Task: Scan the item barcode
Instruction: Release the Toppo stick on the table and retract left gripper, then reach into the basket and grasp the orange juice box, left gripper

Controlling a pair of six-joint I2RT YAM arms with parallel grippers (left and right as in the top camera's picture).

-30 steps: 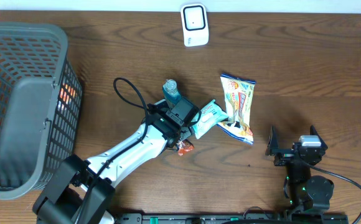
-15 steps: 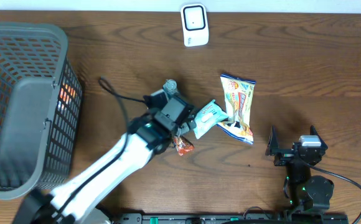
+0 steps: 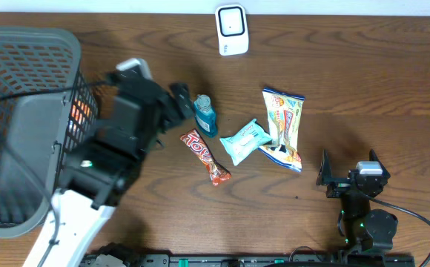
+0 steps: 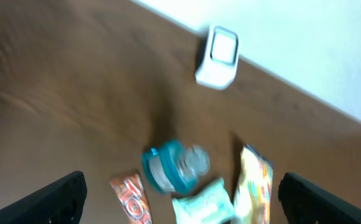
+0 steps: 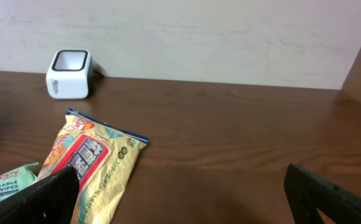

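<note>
Overhead: bottle just beside left end effector.

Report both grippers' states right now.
Left gripper: open, holding nothing.
Right gripper: open, holding nothing.

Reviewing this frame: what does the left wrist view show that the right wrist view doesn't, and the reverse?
Only the left wrist: the blue bottle and the red candy bar. Only the right wrist: no further item, just the right fingers, standing open. Both: the white scanner, the snack bag and the wipes pack.
</note>
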